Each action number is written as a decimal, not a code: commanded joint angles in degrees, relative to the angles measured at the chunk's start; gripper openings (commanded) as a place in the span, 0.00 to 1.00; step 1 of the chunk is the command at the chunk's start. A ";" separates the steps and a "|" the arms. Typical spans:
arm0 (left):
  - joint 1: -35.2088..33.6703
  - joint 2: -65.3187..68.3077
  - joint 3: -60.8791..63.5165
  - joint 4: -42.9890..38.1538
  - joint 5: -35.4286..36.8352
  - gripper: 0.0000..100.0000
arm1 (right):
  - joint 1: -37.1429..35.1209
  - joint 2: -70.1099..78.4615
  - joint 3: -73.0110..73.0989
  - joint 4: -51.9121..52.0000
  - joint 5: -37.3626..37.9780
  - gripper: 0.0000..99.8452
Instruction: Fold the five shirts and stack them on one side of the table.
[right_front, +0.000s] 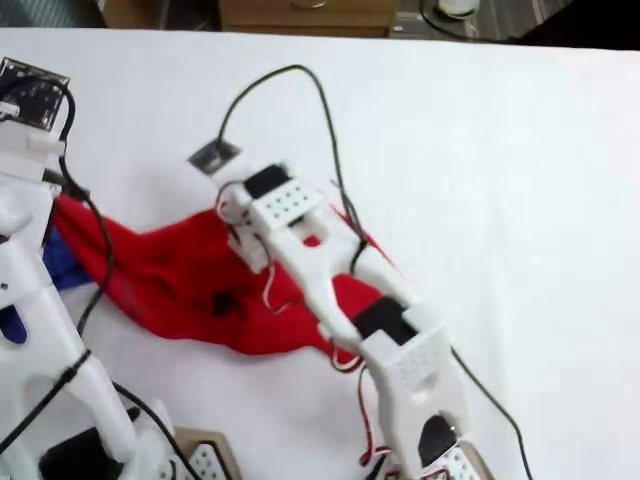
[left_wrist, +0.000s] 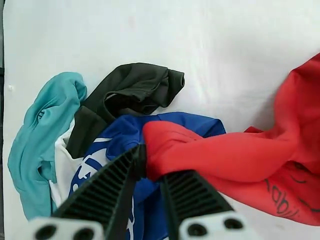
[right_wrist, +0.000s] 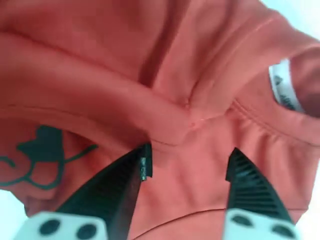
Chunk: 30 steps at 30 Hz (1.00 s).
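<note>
A red shirt lies crumpled across the white table's left middle. My left gripper is shut on one end of the red shirt, pinching a fold between its black fingers. My right gripper hangs over the shirt's middle. It is open, its fingers straddling red fabric near the collar label. Beneath the left gripper lie a blue shirt, a black shirt, a teal shirt and a bit of white shirt, heaped together.
A black cable loops over the table behind the right arm, ending at a small dark patch. A blue shirt edge peeks out beside the left arm. Bare tabletop spreads to the right.
</note>
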 joint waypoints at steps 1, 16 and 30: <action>-0.62 -1.23 0.13 -0.97 -0.18 0.03 | -1.45 -0.57 -2.46 1.45 -1.23 0.24; -0.44 -1.49 0.13 -0.70 -0.35 0.03 | -3.12 5.14 -5.89 2.07 -4.22 0.19; -0.44 -1.23 0.13 -0.97 -0.44 0.03 | -1.63 6.90 -8.97 2.33 -4.57 0.02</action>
